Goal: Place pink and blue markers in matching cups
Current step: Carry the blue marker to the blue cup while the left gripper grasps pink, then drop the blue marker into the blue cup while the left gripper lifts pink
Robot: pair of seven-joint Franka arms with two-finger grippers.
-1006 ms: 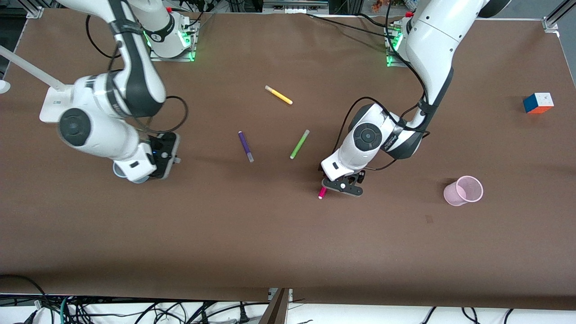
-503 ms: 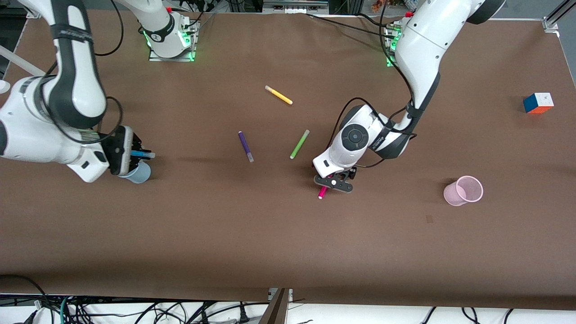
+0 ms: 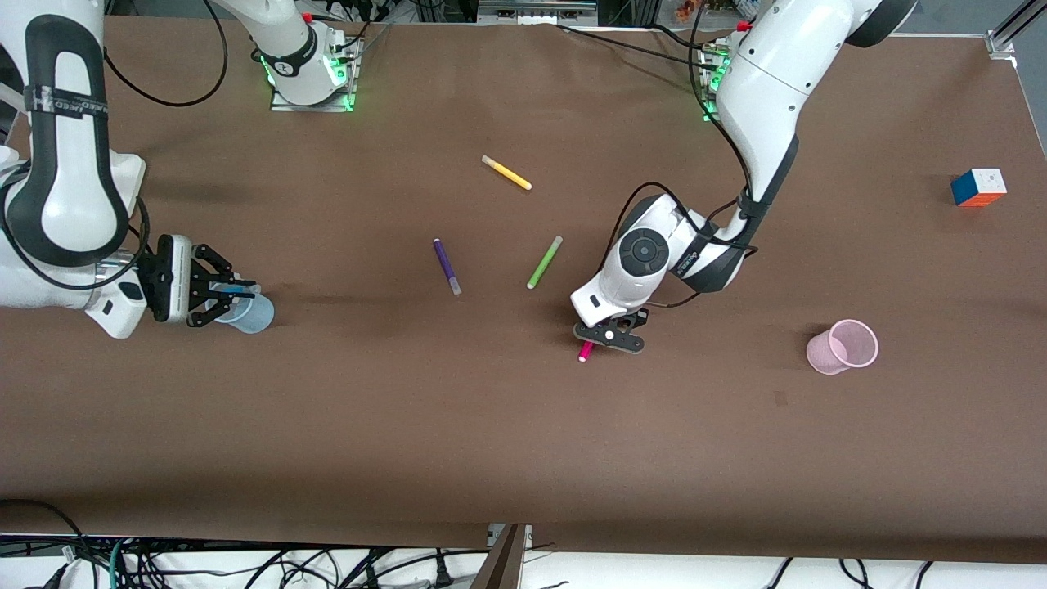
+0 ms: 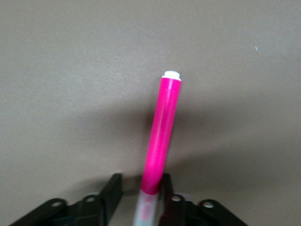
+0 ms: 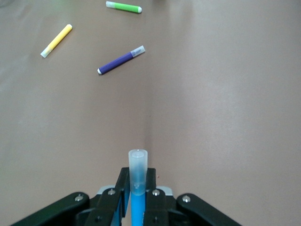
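Observation:
My right gripper (image 3: 237, 293) is shut on the blue marker (image 3: 235, 288), held level over the pale blue cup (image 3: 255, 315) near the right arm's end of the table. In the right wrist view the blue marker (image 5: 138, 181) sits between the fingers (image 5: 123, 181), its greyish cap pointing outward. My left gripper (image 3: 607, 337) is low over the pink marker (image 3: 586, 352), which lies on the table. In the left wrist view the pink marker (image 4: 162, 132) lies between the open fingers (image 4: 113, 188), with a gap on one side. The pale pink cup (image 3: 842, 347) stands toward the left arm's end.
A yellow pen (image 3: 507, 173), a dark purple pen (image 3: 447, 266) and a lime green pen (image 3: 545, 262) lie mid-table; all three also show in the right wrist view (image 5: 121, 60). A colour cube (image 3: 978, 187) sits near the left arm's table end.
The right arm swung toward its end of the table, uncovering the blue cup; its gripper now holds the blue marker level at the cup. The left gripper shifted slightly over the pink marker.

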